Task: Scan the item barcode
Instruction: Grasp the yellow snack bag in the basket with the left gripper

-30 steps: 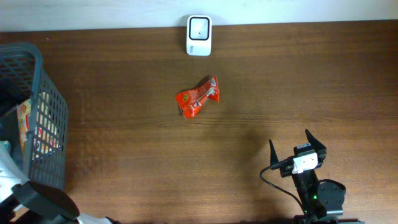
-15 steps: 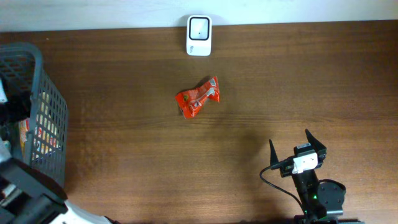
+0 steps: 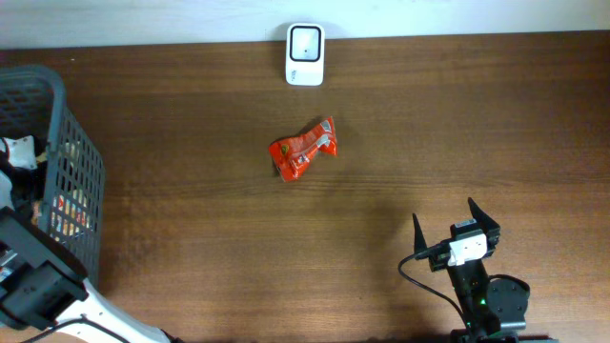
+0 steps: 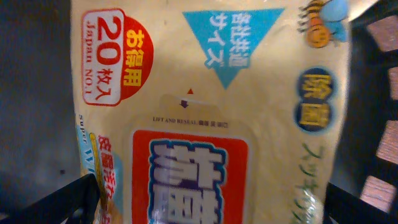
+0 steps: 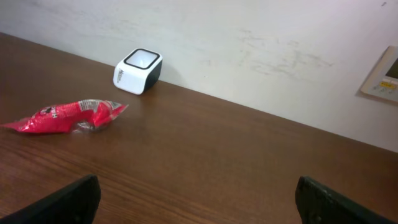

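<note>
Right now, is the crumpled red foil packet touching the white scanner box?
No, bare brown wooden table lies between the crumpled red foil packet and the white scanner box.

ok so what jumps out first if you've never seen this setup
The bright red packet lies crumpled in the middle of the dark wooden table, with the white scanner beyond it at the far edge. The left wrist view is almost filled by a yellow pack with Japanese print, down in the grey basket at the left end.
</note>
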`<state>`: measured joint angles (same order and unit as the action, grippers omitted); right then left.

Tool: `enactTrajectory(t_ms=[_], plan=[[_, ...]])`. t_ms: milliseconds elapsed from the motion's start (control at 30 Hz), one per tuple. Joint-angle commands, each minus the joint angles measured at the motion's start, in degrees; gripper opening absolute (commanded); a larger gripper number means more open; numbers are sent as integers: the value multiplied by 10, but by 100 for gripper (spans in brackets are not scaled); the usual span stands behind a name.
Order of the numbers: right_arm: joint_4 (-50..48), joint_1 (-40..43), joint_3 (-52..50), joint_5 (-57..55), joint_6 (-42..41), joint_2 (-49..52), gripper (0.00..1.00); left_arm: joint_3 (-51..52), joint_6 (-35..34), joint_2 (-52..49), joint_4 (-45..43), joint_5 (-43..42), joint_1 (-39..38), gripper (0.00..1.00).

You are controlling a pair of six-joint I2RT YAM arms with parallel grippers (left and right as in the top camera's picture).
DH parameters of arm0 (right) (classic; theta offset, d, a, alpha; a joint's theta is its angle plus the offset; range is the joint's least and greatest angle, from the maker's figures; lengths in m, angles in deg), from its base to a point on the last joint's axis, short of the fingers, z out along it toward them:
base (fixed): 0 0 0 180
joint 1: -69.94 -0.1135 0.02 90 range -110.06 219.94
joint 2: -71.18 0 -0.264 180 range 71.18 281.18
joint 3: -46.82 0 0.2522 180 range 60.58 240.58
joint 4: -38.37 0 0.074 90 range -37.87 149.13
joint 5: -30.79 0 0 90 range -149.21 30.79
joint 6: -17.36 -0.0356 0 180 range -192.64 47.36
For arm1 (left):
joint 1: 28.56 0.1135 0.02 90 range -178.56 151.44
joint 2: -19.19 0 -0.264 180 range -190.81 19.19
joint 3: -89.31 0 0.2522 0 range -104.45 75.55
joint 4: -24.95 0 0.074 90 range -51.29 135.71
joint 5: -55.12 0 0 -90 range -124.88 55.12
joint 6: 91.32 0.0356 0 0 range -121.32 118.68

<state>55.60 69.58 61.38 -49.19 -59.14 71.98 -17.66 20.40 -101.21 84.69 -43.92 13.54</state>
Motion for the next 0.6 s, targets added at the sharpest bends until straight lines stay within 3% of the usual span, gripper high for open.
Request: enactTrajectory(t_ms=[0, 67, 100, 200, 233, 433, 567], plan=[[2, -1, -5, -1, -4, -4, 99, 4, 11, -36, 0, 11, -2, 99], [2, -1, -5, -1, -4, -4, 99, 4, 11, -49, -1, 11, -2, 98], [2, -1, -5, -1, -4, -4, 99, 4, 11, -53, -1, 11, -2, 87], [2, -1, -5, -1, -4, -4, 99, 4, 11, -58, -1, 9, -2, 33], [2, -1, -5, -1, -4, -4, 99, 4, 10, -57, -1, 9, -2, 20], [2, -1, -5, -1, -4, -4, 99, -22, -12, -51, 22, 9, -2, 1], [2, -1, -5, -1, -4, -4, 99, -115, -45, -14, 85, 9, -2, 0]])
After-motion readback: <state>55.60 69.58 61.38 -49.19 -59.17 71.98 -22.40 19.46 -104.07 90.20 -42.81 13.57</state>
